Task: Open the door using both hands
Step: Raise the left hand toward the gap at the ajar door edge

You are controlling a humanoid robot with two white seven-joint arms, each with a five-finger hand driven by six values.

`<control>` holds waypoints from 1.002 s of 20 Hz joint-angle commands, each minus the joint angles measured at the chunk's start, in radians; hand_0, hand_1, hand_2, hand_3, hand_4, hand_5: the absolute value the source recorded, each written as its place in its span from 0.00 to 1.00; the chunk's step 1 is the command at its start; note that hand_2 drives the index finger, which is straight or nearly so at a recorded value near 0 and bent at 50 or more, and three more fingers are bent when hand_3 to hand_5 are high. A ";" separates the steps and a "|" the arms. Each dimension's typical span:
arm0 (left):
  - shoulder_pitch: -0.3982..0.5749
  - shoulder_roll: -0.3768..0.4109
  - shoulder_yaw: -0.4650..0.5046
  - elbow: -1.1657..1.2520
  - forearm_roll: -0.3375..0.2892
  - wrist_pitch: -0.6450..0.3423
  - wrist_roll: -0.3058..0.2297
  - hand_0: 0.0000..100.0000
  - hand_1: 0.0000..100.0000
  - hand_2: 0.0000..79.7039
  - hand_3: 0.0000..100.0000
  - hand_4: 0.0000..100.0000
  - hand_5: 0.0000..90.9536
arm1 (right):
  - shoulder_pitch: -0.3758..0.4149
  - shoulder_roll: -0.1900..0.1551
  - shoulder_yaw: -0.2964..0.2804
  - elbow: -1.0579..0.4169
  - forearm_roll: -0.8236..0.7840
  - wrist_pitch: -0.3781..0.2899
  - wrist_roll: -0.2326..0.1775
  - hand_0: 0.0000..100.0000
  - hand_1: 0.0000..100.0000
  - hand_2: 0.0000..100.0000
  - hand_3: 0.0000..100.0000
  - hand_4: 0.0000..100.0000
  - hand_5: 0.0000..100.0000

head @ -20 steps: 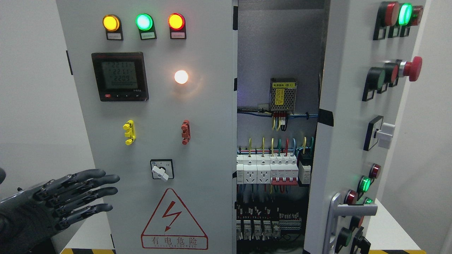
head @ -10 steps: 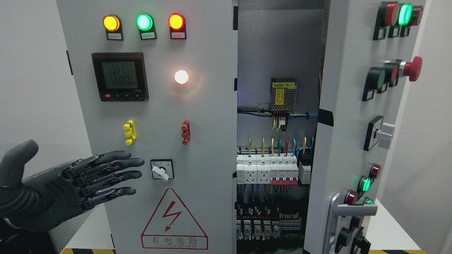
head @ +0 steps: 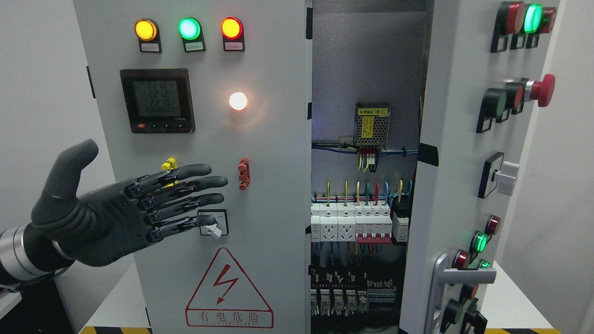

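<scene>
Black left hand [head: 116, 208]: enters from the lower left, fingers [head: 195, 185] stretched out flat, thumb raised, holding nothing.
Hand position: in front of the left door [head: 260, 185], covering part of the yellow clip [head: 168, 163] and reaching just over the rotary switch [head: 212, 223].
Left door: closed, lamps lit, meter [head: 157, 100] on.
Right door [head: 459, 162]: swung open, handle [head: 457, 278] low.
Cabinet interior [head: 366, 139]: breakers [head: 357, 225] and wiring visible between the doors.

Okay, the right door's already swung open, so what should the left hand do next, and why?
Probably carry the left hand further right to the left door's free edge beside the opening. Its fingers are spread in front of the panel and hold nothing, and that door looks closed.
</scene>
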State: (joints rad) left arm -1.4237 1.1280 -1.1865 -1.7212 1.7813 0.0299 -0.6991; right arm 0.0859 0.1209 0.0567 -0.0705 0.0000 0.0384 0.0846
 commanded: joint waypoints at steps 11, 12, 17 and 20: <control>-0.325 -0.405 -0.452 0.138 0.176 -0.001 0.021 0.00 0.00 0.00 0.00 0.00 0.00 | 0.000 0.000 0.000 0.000 0.006 0.000 0.000 0.38 0.00 0.00 0.00 0.00 0.00; -0.330 -0.424 -0.449 0.147 0.176 0.001 0.021 0.00 0.00 0.00 0.00 0.00 0.00 | 0.000 0.000 0.000 0.000 0.006 0.000 0.000 0.38 0.00 0.00 0.00 0.00 0.00; -0.336 -0.513 -0.429 0.175 0.170 0.001 0.023 0.00 0.00 0.00 0.00 0.00 0.00 | 0.000 -0.001 0.000 0.000 0.006 0.000 0.000 0.38 0.00 0.00 0.00 0.00 0.00; -0.331 -0.574 -0.407 0.207 0.165 0.005 0.023 0.00 0.00 0.00 0.00 0.00 0.00 | 0.000 0.000 0.000 0.000 0.005 0.000 0.000 0.38 0.00 0.00 0.00 0.00 0.00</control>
State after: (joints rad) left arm -1.7403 0.7609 -1.5521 -1.5893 1.9460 0.0331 -0.6767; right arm 0.0859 0.1210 0.0568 -0.0705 0.0000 0.0384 0.0846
